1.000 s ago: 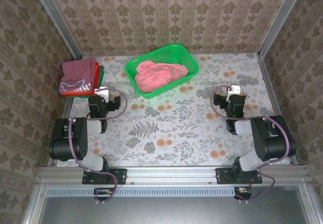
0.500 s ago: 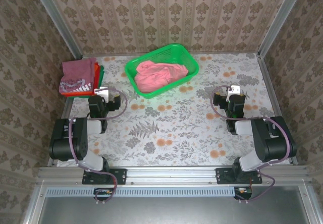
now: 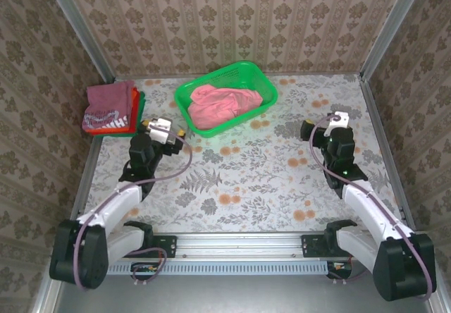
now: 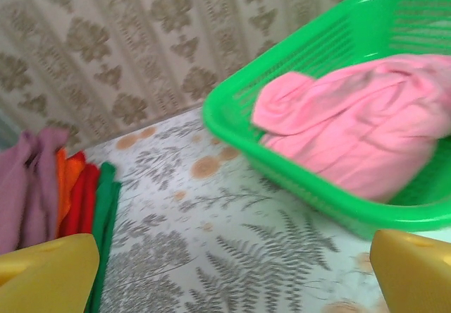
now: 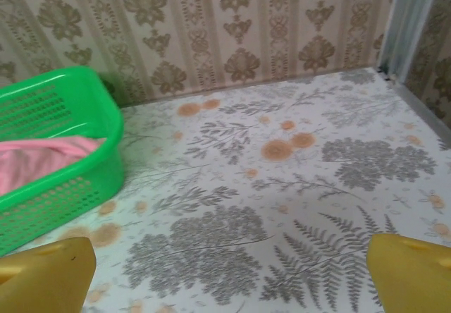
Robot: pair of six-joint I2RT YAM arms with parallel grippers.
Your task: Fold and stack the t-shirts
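— Damask wallpaper [image 3: 232, 17] closed off the far and side walls, and the table [image 3: 239, 186] wore a covering printed with grey ferns and orange blossoms.

— And the shirts, how did they look?

— One salmon-pink t-shirt [image 3: 222, 103] lay crumpled and unfolded, plain cloth bunched in soft bulges. The rest formed a folded stack [image 3: 111, 108] in the far left corner. A maroon shirt [image 3: 104, 103] was on top, with a red-orange shirt [image 3: 134, 108] and a green shirt [image 3: 141, 105] showing as edges along the right side.

— Any writing you could read?

— White print ran along the near edge of the maroon shirt, but it was too small to make out.

— What held what?

— A green mesh basket [image 3: 184, 112] sat askew at the far centre of the table. The pink shirt lay inside it and covered most of its floor. From the left wrist, the cloth bulged up to the rim.

— And the claws?

— The left gripper [image 3: 169, 131] hovered between the stack and the basket, aimed at the basket's near left corner. Its yellow fingers [image 4: 46, 274] were spread wide with nothing between them. The right gripper [image 3: 340, 120] hung well to the right of the basket over bare table. Its fingers [image 5: 42, 278] were parted just as widely and held nothing.
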